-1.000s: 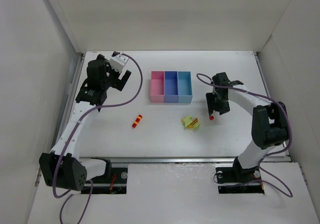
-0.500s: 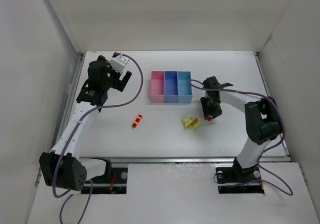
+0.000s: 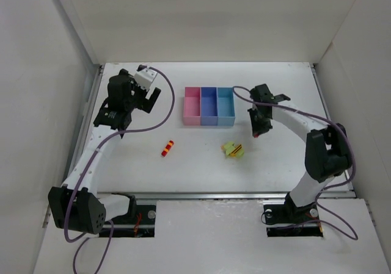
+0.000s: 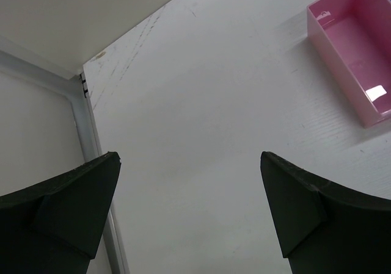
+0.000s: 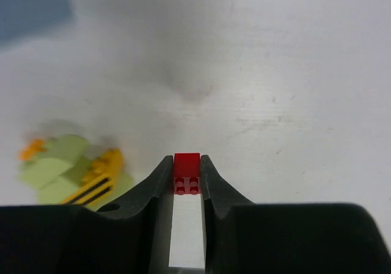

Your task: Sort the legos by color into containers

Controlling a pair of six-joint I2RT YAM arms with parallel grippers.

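Your right wrist view lists right fingers (image 5: 160,176) clenched on a red brick (image 5: 187,163), barely visible from above; left fingers (image 4: 73,194) spread wide over worktop (image 4: 201,121).

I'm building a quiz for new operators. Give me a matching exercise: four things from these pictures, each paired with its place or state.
1 left gripper
2 right gripper
3 pink bin
4 lime-green clump

A leftmost of the three bins
B lying loose on the table
C open, holding nothing
D shut on a red brick

Pairs: 1-C, 2-D, 3-A, 4-B
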